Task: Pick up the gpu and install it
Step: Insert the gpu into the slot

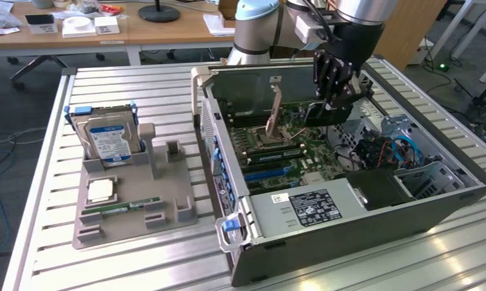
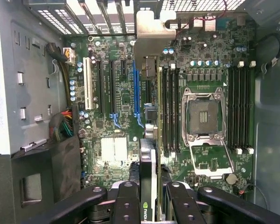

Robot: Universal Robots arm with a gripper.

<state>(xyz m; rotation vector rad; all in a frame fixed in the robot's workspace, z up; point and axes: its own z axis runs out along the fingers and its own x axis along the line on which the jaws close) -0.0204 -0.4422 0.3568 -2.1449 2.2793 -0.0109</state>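
Wrist view — gpu [image 2: 148,177] edge-on between jaws, faces hidden

A slatted aluminium tabletop [image 1: 129,85] carries an open computer tower case [image 1: 372,239], lying on its side directly beneath the pincer [image 1: 334,104]. A grey parts holder [image 1: 121,227], apparently plastic, sits well apart toward the exterior view's left.

arm [image 1: 358,11]: silver-grey tube, pale blue joint cap
wrist box [image 1: 307,27]: white, black cable [image 1: 320,18] alongside
hand [image 1: 332,102]: black, ribbed links
fingers [image 2: 126,205]: black, round screw holes
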